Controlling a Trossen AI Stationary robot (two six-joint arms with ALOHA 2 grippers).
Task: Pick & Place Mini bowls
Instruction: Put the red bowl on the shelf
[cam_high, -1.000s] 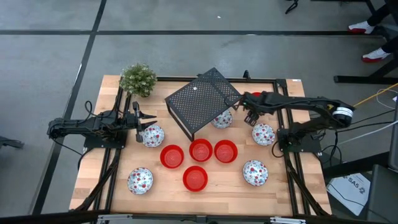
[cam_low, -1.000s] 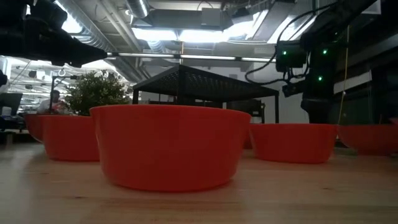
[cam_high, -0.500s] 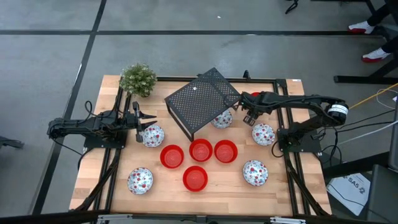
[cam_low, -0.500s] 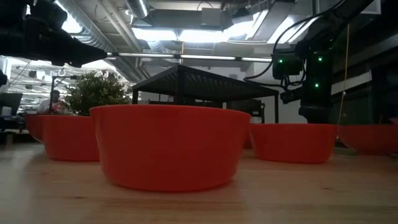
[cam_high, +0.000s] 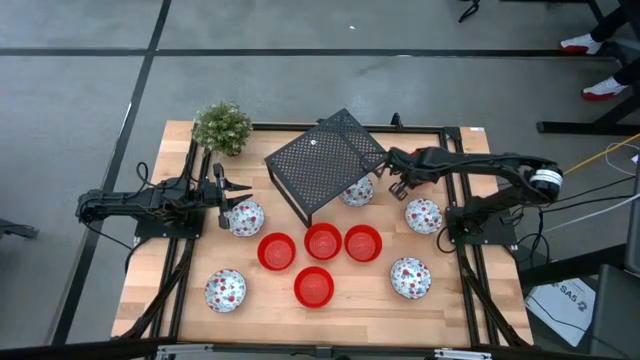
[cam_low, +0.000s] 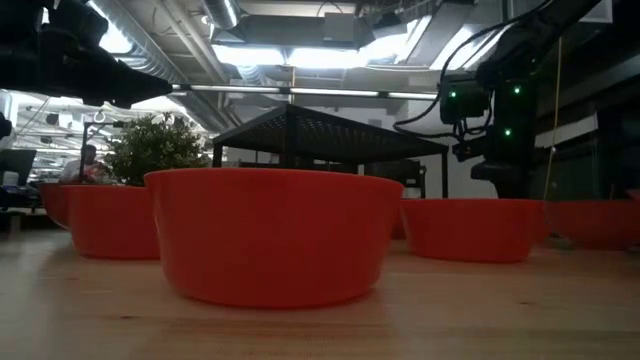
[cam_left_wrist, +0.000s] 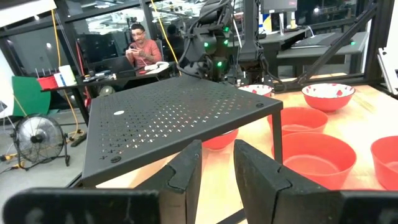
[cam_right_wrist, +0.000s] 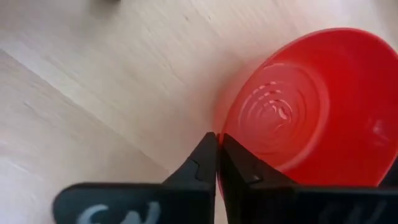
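Right gripper fingers pinch glossy red mini bowl rim at rack's three o'clock; lift straight, slowly; left fingers parted.

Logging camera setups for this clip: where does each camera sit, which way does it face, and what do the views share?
High: overhead, straight down; both arms, left gripper, right gripper.
Low: tabletop height, level across red bowls to the rack.
Left wrist: past its open fingers to the rack.
Right wrist: down on a red bowl's rim, fingers shut.
Shared: high, low, left wrist show the rack.
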